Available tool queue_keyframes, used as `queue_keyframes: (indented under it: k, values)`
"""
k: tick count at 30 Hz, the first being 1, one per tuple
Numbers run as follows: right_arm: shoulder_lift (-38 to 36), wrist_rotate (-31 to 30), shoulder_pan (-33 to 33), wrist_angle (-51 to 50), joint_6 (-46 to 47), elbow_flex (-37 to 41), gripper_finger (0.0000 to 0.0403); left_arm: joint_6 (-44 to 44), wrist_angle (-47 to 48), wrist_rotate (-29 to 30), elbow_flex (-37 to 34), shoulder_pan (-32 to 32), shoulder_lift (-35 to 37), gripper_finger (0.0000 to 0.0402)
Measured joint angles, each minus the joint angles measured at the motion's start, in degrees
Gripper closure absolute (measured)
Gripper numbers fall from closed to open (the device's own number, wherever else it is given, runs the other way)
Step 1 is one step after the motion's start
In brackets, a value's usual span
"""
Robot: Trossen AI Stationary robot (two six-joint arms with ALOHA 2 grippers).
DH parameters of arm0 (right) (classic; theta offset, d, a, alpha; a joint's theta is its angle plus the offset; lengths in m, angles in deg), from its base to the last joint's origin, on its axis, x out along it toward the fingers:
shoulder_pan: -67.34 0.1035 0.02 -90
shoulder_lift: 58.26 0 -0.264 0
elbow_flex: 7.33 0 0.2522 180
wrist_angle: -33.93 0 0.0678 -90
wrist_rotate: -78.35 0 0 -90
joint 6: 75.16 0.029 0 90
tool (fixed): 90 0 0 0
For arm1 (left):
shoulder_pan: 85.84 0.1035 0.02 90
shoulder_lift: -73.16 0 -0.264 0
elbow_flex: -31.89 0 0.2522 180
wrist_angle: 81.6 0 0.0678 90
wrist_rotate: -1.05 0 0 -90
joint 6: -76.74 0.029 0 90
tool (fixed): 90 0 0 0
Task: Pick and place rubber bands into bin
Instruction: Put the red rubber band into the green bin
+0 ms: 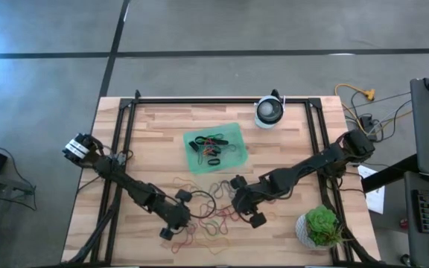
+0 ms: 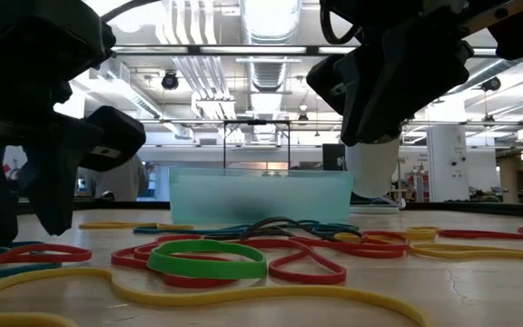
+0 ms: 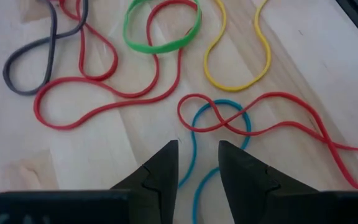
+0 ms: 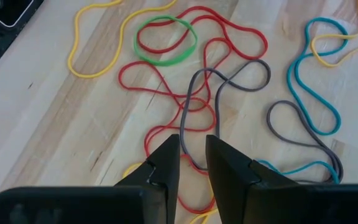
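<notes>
The bands (image 1: 211, 216) lie loose on the near table, tangled and overlapping, between the 2 grippers. They look light, limp and stretchy, so lifting 1 may drag its neighbours; a single free loop edge is the best hold. The left gripper (image 3: 196, 155) hangs over a teal band (image 3: 219, 118), fingers apart, empty. The right gripper (image 4: 191, 152) stands over a grey band (image 4: 229, 81), fingers narrowly apart, holding nothing. Farther back, the bin (image 1: 192, 160) holds several bands.
</notes>
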Motion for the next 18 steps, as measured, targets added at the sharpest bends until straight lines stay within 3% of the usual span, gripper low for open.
queue_keyframes:
  k: [18]
  values:
    - [0.0,0.0,0.0,0.1,1.2,0.0,0.0335,3.1,0.0,1.5,0.2,-0.3,0.0,0.0303]
